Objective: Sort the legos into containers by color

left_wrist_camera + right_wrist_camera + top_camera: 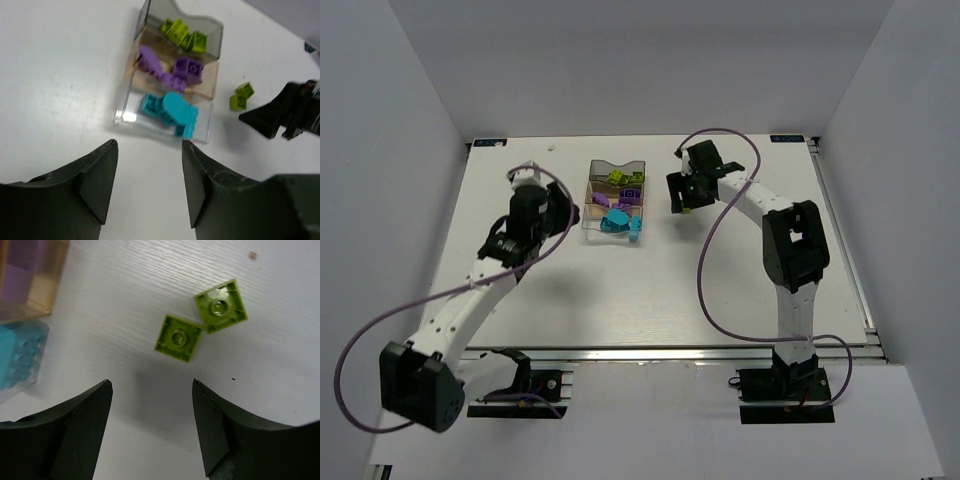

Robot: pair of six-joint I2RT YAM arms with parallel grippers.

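your right hand (151, 385) hangs wide above two loose green legos (178, 338), likely bound for the grey container (155, 17); left hand (149, 145) wide too.

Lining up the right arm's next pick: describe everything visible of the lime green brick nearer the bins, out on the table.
The small square lime green plastic brick lies flat on the white table, hollow underside up, showing a round centre tube inside thin walls. It sits slightly askew. One corner nearly meets a second lime green brick; whether they touch is unclear. It lies ahead of the open right claw, untouched.
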